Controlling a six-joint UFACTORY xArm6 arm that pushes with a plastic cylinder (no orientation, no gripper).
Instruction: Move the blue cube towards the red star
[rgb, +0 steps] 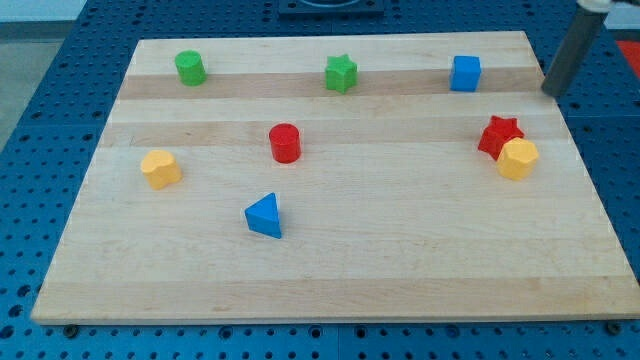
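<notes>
The blue cube (465, 73) sits near the top right of the wooden board (330, 270). The red star (498, 135) lies below and slightly right of it, near the right edge, touching a yellow block (518, 159) at its lower right. My tip (550, 94) is at the board's right edge, right of the blue cube and a little lower, apart from it, and above and right of the red star.
A green cylinder (190, 68) is at the top left and a green star (341, 73) at top middle. A red cylinder (285, 143) is left of centre. A yellow block (160, 169) is at the left. A blue triangular block (265, 216) is below centre.
</notes>
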